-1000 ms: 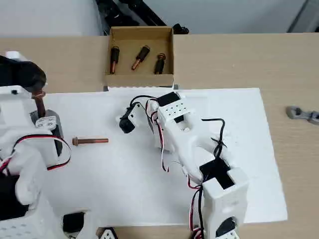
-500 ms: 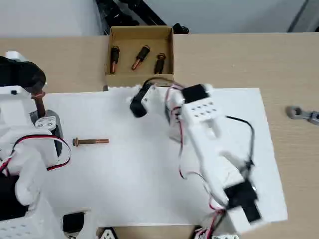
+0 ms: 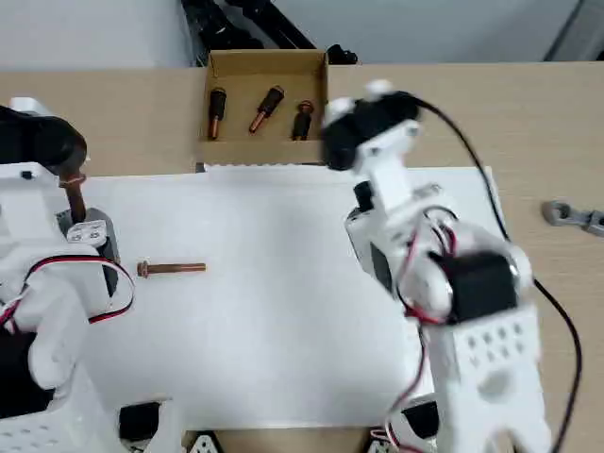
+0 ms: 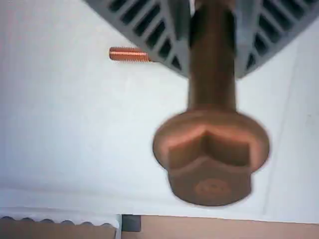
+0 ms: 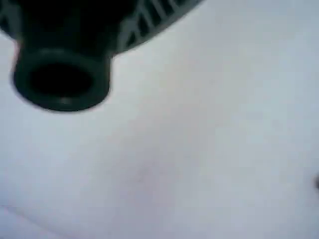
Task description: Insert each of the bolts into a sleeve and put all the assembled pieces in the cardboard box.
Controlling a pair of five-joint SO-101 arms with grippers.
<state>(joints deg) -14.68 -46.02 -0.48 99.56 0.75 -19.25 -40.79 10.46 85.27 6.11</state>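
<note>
My left tool (image 4: 212, 30) clenched a copper bolt (image 4: 210, 149); my right tool (image 5: 75, 15) grasped a black sleeve (image 5: 61, 79). I judged bore and shank needed aligning squarely before pushing.

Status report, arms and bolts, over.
Left gripper shut on a bolt, right gripper shut on a sleeve. One loose bolt on the white mat. Three assembled pieces in the box.
</note>
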